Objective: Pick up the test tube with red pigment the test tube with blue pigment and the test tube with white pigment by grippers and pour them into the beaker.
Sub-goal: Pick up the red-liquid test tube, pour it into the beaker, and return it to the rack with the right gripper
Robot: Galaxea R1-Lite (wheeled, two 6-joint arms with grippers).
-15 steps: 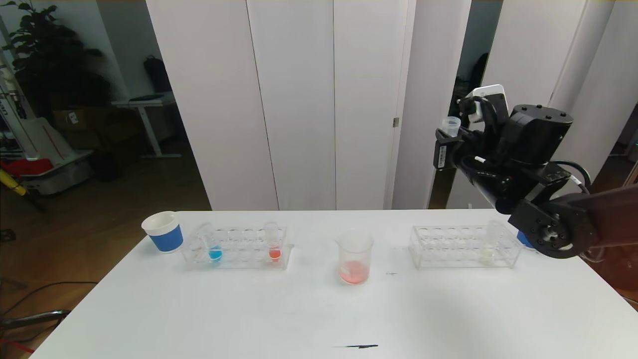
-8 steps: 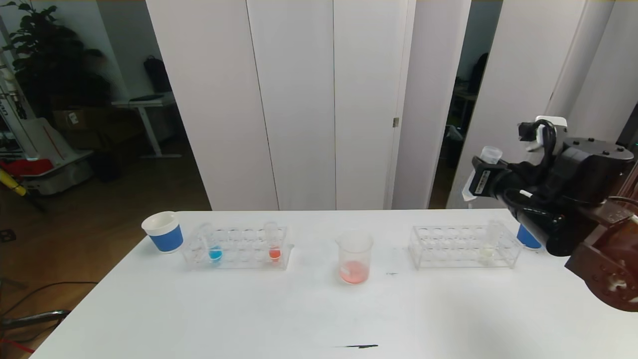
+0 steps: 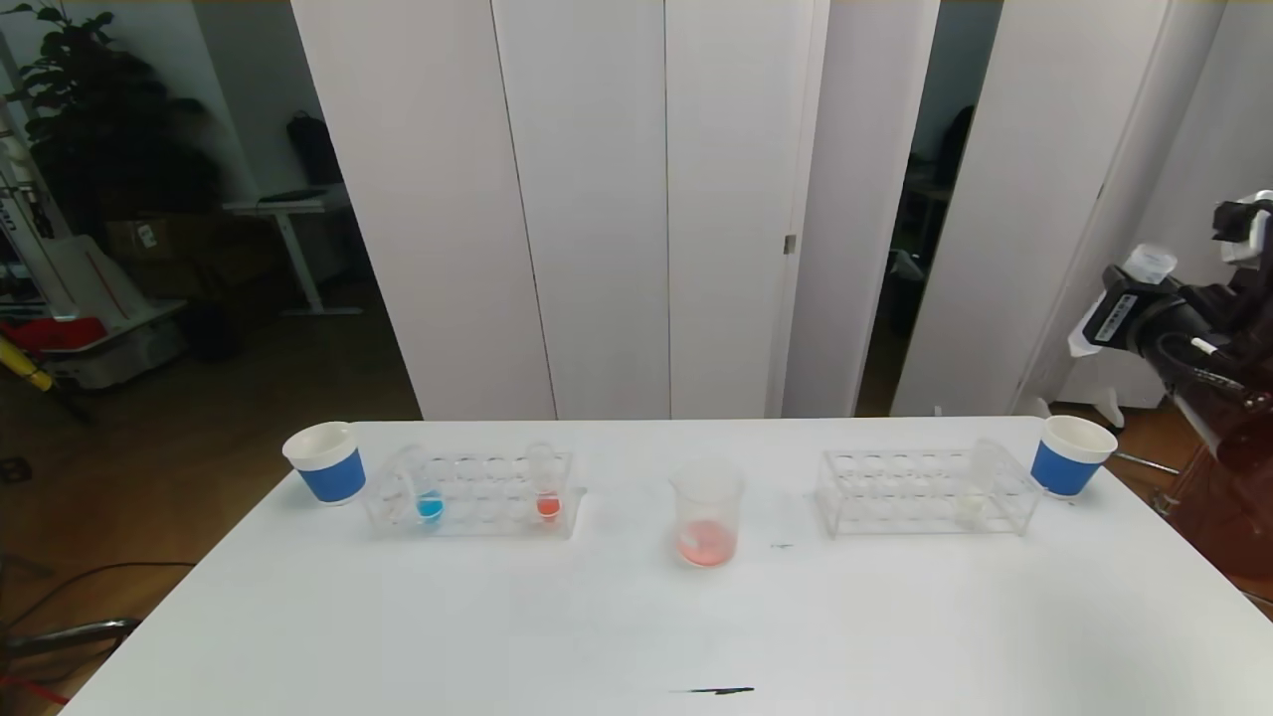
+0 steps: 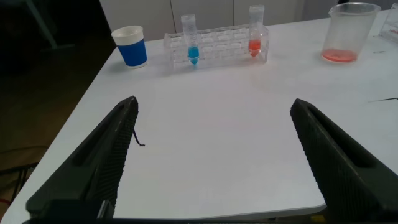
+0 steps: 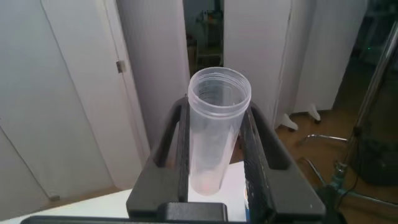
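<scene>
Clamped on an emptied tube [image 5: 217, 124], the right gripper [image 3: 1129, 298] hangs at the far right edge of the head view, high above the right cup [image 3: 1070, 455]; a faint pink film at the tube's bottom suggests its red pigment is already poured. Judged from that, the step in hand is setting this tube down, probably in the right rack [image 3: 925, 492] or the cup, and it goes best with the tube kept upright and lowered straight into a free hole, clear of the white tube [image 3: 980, 487] at the rack's right end. Spread wide, the left gripper [image 4: 214, 155] idles low over the table's near left part. Centre of the head view, the beaker [image 3: 707, 515] stands upright, clear, flared at the rim, with a shallow red-orange pool at its bottom. Left of it, the left rack [image 3: 472, 494] holds the blue tube [image 3: 422, 487] and a red tube [image 3: 544, 484], both upright, beside the left cup [image 3: 325, 461].
</scene>
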